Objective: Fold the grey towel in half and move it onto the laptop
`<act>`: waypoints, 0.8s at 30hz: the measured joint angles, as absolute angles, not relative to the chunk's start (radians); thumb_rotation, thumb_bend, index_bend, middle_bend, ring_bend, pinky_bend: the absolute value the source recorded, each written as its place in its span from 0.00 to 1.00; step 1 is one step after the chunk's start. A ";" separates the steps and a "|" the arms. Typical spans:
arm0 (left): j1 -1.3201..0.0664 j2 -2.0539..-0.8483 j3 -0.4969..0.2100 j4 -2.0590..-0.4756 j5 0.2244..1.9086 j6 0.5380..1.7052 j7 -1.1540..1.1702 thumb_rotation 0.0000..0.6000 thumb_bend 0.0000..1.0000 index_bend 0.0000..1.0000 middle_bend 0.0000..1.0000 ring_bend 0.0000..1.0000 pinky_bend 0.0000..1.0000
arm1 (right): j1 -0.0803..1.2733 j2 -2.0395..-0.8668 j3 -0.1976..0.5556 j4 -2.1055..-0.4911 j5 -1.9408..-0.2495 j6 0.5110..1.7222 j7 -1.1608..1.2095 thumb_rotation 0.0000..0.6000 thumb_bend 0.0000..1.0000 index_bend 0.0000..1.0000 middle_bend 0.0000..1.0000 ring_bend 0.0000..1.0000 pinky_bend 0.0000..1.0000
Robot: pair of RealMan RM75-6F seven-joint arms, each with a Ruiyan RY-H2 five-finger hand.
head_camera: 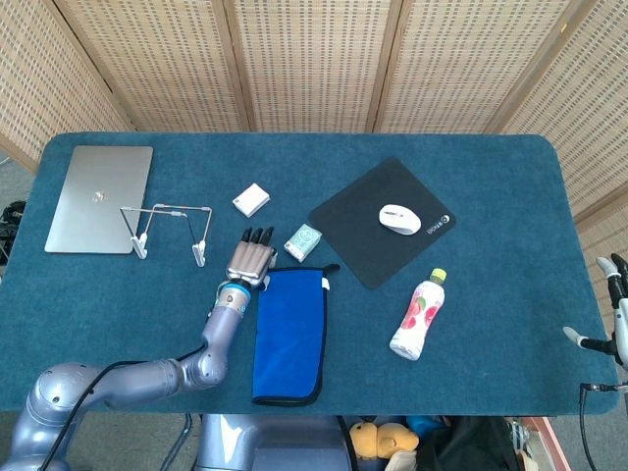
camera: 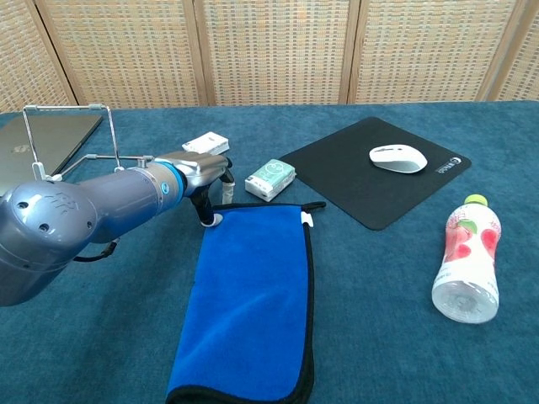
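The towel (head_camera: pixel 290 334) (camera: pixel 248 303) looks bright blue with black edging and lies flat as a long strip near the table's front edge. My left hand (head_camera: pixel 250 260) (camera: pixel 200 167) is palm down at its far left corner, fingers bent down toward the table. A dark thumb (camera: pixel 205 206) points down beside that corner, and it touches the towel. The hand holds nothing. The closed silver laptop (head_camera: pixel 98 198) (camera: pixel 42 139) lies at the far left. My right hand (head_camera: pixel 610 306) hangs off the table's right edge with fingers spread and nothing in it.
A wire stand (head_camera: pixel 167 228) is between the laptop and my left hand. A white card box (head_camera: pixel 251 199), a small green packet (head_camera: pixel 302 241), a black mouse pad (head_camera: pixel 381 221) with a white mouse (head_camera: pixel 399 218), and a lying drink bottle (head_camera: pixel 417 315) surround the towel.
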State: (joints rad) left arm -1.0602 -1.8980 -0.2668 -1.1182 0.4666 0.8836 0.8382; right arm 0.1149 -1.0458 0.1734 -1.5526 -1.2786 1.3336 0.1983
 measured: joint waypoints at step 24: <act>-1.073 -1.869 -0.252 -1.204 0.428 0.914 0.863 1.00 0.41 0.81 0.00 0.00 0.00 | 0.111 -1.042 0.174 -1.554 -1.281 1.338 0.209 1.00 0.00 0.00 0.00 0.00 0.00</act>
State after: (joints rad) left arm -1.0727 -1.8692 -0.2517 -1.2040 0.4278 0.9142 0.8633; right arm 0.1115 -1.0415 0.1743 -1.5537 -1.2812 1.3384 0.2093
